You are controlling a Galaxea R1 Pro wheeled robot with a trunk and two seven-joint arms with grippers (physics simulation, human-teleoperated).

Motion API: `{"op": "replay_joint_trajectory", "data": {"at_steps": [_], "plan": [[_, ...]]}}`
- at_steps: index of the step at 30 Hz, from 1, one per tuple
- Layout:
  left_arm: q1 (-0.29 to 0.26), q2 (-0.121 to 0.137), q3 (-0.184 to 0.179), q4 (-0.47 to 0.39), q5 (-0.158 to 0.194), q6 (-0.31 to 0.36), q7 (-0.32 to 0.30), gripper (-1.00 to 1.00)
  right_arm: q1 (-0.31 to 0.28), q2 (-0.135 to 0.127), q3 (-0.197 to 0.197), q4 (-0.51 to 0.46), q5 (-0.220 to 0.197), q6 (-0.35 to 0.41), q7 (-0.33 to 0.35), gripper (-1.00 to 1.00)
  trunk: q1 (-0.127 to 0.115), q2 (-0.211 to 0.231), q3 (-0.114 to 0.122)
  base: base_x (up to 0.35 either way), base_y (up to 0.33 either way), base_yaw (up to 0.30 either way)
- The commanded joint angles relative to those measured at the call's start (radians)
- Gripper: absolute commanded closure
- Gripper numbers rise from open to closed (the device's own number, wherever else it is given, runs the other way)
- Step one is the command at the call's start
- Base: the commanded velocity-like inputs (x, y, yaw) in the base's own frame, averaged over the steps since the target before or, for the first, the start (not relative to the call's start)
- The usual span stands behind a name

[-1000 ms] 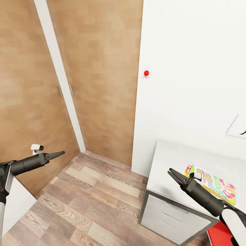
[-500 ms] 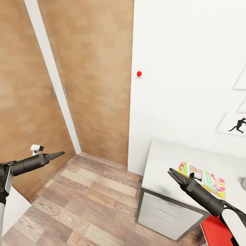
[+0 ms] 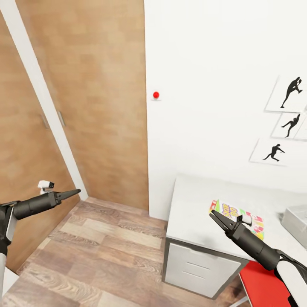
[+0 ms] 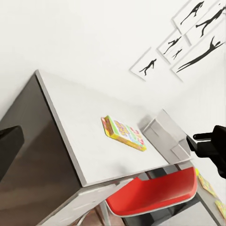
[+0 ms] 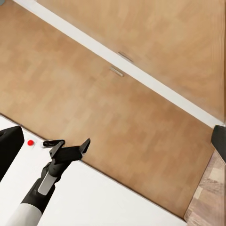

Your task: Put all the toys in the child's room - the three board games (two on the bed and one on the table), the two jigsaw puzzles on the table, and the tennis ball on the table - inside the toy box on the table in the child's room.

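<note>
A yellow-green-red board game [image 3: 237, 213] lies flat on the pale grey table [image 3: 192, 204], also seen as board game [image 4: 123, 134] on the table [image 4: 70, 108]. The light grey toy box [image 3: 296, 219] stands just past it at the frame's right edge, with toy box [image 4: 165, 134] close beside the game. My right gripper [image 3: 212, 215] hovers open and empty over the table's front corner, short of the game. My left gripper [image 3: 78, 191] hangs over the floor far to the left; the left gripper [image 5: 70, 143] shows its fingers apart. The tennis ball is out of view.
A red chair [image 3: 260, 285] sits tucked under the table beside the white drawer unit [image 3: 198, 268]. Wooden wardrobe doors [image 3: 94, 98] and a white wall with silhouette pictures [image 3: 281, 123] close off the corner. Wood floor [image 3: 98, 251] lies between me and the table.
The whole picture has slid left, so the camera has turned right: the wall pictures and the toy box have come into view. Both arms hold the same pose.
</note>
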Motion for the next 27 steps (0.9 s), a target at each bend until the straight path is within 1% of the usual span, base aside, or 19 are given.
{"op": "replay_joint_trajectory", "data": {"at_steps": [1, 7, 10, 21, 27], "plan": [[-0.001, 0.000, 0.001, 0.000, -0.001, 0.011, -0.005, -1.00, -0.001, 0.000, 0.000, 0.000, -0.005, 0.007, 0.000, -1.00, 0.001, -0.002, -0.001, 0.229, 0.129, -0.227], [-0.001, 0.000, 0.002, 0.000, -0.001, 0.011, -0.005, -1.00, -0.001, 0.001, 0.000, 0.000, -0.005, 0.007, 0.000, -1.00, 0.001, -0.002, 0.005, 0.238, 0.093, -0.227], [-0.001, 0.000, 0.002, 0.000, -0.001, 0.011, -0.005, -1.00, -0.001, 0.001, 0.000, 0.000, -0.005, 0.006, 0.000, -1.00, 0.001, -0.002, 0.008, 0.117, 0.019, -0.228], [-0.001, 0.000, 0.002, 0.000, -0.001, 0.011, -0.005, -1.00, -0.001, 0.001, 0.000, 0.000, -0.005, 0.006, 0.000, -1.00, 0.001, -0.002, 0.018, 0.015, 0.004, -0.224], [-0.001, 0.000, 0.004, 0.000, -0.002, 0.011, -0.005, -1.00, -0.001, 0.001, 0.000, 0.000, -0.005, 0.006, 0.000, -1.00, 0.001, -0.002, 0.020, -0.011, 0.144, -0.072]]}}
